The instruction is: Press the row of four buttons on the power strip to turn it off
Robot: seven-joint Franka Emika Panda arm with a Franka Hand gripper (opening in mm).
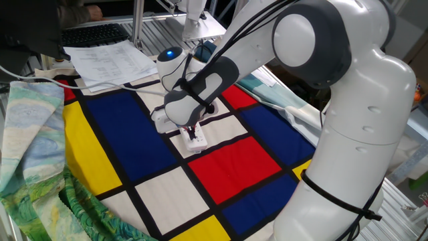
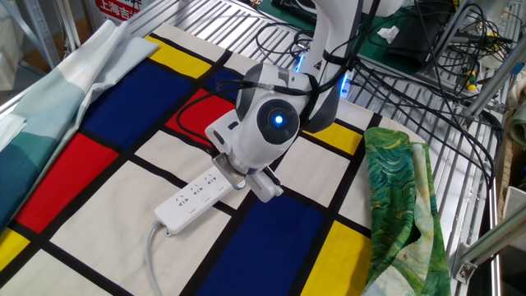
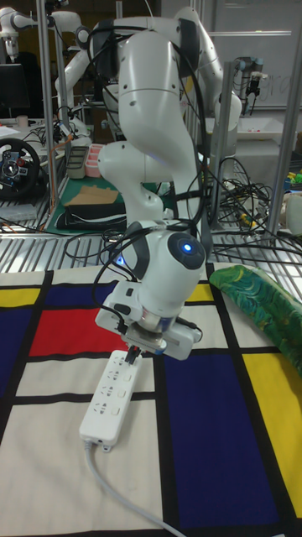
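One white power strip point(image 3: 112, 397) is seen lower left of centre in the tall view, lying on a checked cloth point(image 3: 210, 436), cord point(image 3: 117, 491) trailing toward the bottom edge. Sockets run along its top; small buttons sit beside them. The gripper point(image 3: 134, 352) sits over its far end; its fingers are shut.

the desk point(image 2: 246, 29) was a metal rack of silver slats, mostly covered by a cloth point(image 1: 120, 134) of blue, red, yellow and cream blocks edged in black. the white power strip point(image 2: 196, 200) lay flat on the cloth on a cream block, its cord point(image 3: 126, 499) trailing off one end. a green swirled fabric point(image 2: 399, 205) lay crumpled off the cloth's edge, well apart from the power strip. white paper sheets point(image 1: 110, 61) rested at the cloth's far corner, beyond the power strip.
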